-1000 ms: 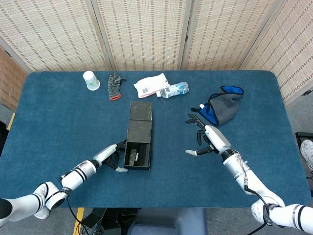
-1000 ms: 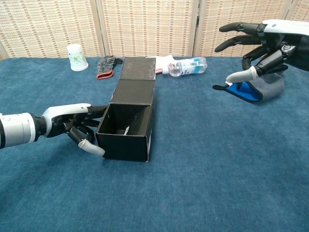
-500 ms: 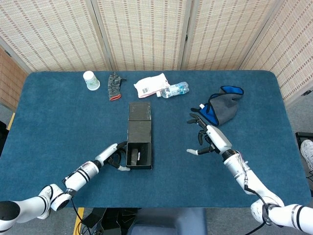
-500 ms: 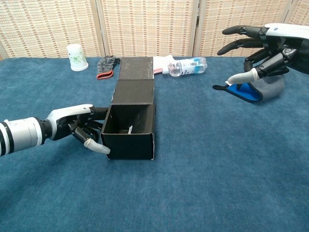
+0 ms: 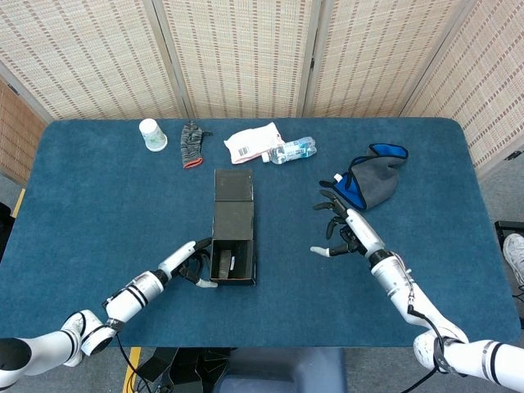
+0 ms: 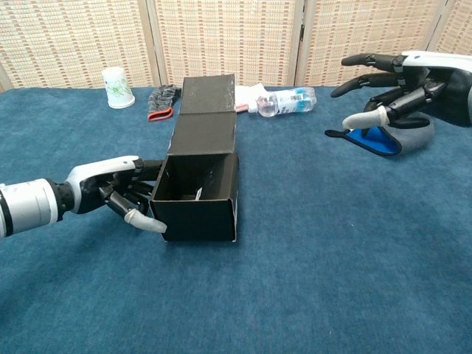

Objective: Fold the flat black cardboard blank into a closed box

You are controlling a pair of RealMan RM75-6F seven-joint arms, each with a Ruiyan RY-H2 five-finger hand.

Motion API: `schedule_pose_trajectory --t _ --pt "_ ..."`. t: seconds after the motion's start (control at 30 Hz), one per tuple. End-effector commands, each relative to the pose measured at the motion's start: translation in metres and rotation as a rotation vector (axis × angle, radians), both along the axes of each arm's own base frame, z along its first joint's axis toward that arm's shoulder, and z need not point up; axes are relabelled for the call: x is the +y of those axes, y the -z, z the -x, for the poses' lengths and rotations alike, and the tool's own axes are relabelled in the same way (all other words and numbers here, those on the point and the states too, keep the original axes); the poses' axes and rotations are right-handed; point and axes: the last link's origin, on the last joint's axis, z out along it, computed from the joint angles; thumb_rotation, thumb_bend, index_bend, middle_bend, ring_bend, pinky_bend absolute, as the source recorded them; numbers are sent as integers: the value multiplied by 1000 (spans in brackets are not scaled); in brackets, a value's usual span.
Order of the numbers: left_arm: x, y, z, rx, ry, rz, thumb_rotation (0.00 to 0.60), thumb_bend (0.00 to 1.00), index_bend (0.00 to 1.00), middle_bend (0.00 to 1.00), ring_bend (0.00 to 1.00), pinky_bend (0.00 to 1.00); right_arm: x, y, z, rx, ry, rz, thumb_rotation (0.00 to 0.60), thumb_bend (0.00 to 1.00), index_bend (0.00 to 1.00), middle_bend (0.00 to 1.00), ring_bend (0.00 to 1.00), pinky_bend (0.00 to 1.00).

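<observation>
Left robot hand (image 6: 118, 193) is gripping box (image 6: 199, 192), its lid flap now lifting; right robot hand (image 6: 394, 81) is hovering released, w/ closing pending.

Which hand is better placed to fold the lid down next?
Probably right. The right hand is open and free beside the box, while the left hand rests on the box's left wall, steadying it. The lid lies open behind.

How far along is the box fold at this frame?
Done: the black box body is already erected, its four walls standing with an open cavity. In hand: the left hand touches the box's left wall, while the right hand hovers open, holding nothing. Left: the lid flap lies stretched out behind the box, not yet folded over and tucked shut.
</observation>
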Motion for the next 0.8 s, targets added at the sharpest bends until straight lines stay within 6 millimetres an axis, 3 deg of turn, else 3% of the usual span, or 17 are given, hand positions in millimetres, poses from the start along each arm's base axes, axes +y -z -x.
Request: schedule_pose_trajectory --t 0.03,0.07,0.17,0.27,0.37,0.8 --pt "-3 -6 0 -11 15 1 600 134 304 288 504 686 -6 8 -13 -152 86 -87 600 29 0 205 283 512" --pt "-4 -7 0 -14 18 -1 600 134 304 288 505 686 -8 9 -16 -185 100 -106 600 29 0 182 220 412" --pt "-6 -13 0 -25 29 -11 600 134 304 288 505 686 -15 18 -29 -296 147 -183 600 13 0 98 120 293" --pt "-8 -15 -2 -23 42 -20 600 134 303 288 504 686 -21 29 -40 -384 191 -269 600 0 0 8 41 214" --pt "-11 -17 -5 -25 54 -28 600 134 302 288 504 686 -28 41 -50 -460 232 -350 600 0 0 0 3 152" --pt "-21 -11 -19 -4 81 -16 600 134 298 288 504 686 -53 92 -96 -591 239 -474 600 0 0 0 0 134"
